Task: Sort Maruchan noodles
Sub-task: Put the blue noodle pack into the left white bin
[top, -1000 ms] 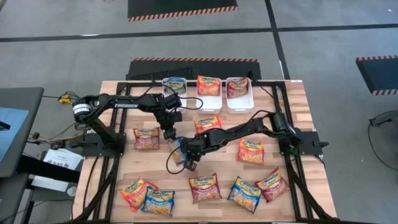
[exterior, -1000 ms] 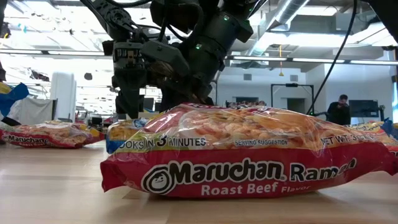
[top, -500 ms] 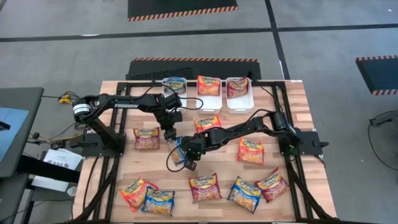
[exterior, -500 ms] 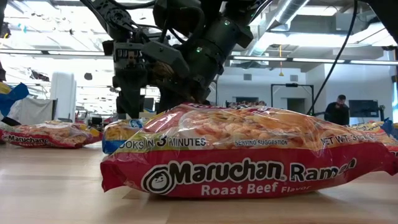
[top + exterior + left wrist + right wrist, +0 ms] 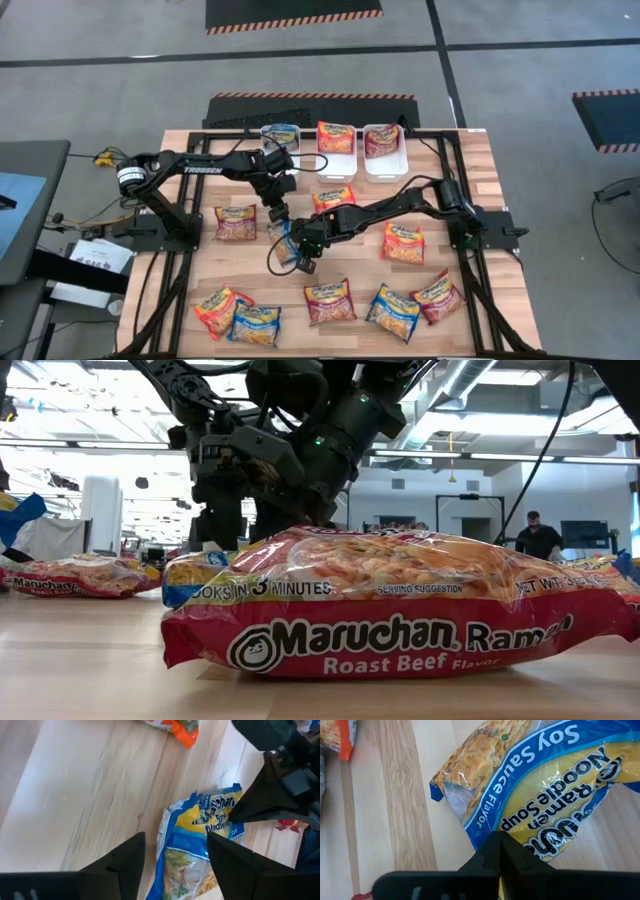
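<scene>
A blue Soy Sauce noodle packet (image 5: 287, 243) lies at the table's middle, also seen as a blue packet (image 5: 195, 575) behind the big Roast Beef packet (image 5: 400, 610). My left gripper (image 5: 176, 851) is open and slants down over the blue packet (image 5: 192, 845), with one finger on each side of its end. I cannot tell whether those fingers touch it. My right gripper (image 5: 498, 845) is shut on the packet's edge. Several more packets lie around on the wood. My right gripper has the blue packet's long blue-bordered edge (image 5: 480, 832) under its shut fingertips, seemingly pinched at their free ends. The fingers slant down from the table's right side, across that edge. The fingers themselves hide the exact spot. The packet lies about level, low over the table.
Three white trays stand at the far edge, holding a blue packet (image 5: 283, 135), an orange-red one (image 5: 337, 140) and a dark red one (image 5: 382, 145). Loose packets lie at the left (image 5: 235, 222), far middle (image 5: 333, 197), right (image 5: 403, 242) and along the near edge (image 5: 330, 300).
My left gripper has opened over the blue packet and its wrist has tipped a little, while staying in the same place. The blue packet and my right gripper have kept still.
</scene>
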Available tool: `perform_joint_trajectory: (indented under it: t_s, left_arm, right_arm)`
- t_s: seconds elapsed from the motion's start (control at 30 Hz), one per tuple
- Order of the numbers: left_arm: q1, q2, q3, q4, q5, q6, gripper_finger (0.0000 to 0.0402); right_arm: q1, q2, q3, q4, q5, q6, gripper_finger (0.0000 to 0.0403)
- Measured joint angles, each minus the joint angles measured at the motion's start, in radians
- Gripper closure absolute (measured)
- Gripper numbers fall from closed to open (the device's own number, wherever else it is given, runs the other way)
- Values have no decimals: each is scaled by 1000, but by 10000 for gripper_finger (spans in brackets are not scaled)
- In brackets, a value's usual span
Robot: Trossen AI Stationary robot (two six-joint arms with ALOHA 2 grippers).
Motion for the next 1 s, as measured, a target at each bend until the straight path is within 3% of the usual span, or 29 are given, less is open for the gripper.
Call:
perform_joint_trajectory:
  t_s: [0.17,0.57,1.0]
  left_arm:
    - [0,0,-77,92,87,-31,202]
    - [-27,1,-217,279,173,-95,202]
    - [-50,1,-229,316,224,-72,213]
  right_arm:
    - [-3,0,0,0,0,-3,388]
    - [-7,2,-1,19,-1,1,388]
    - [-25,3,-2,51,-10,37,388]
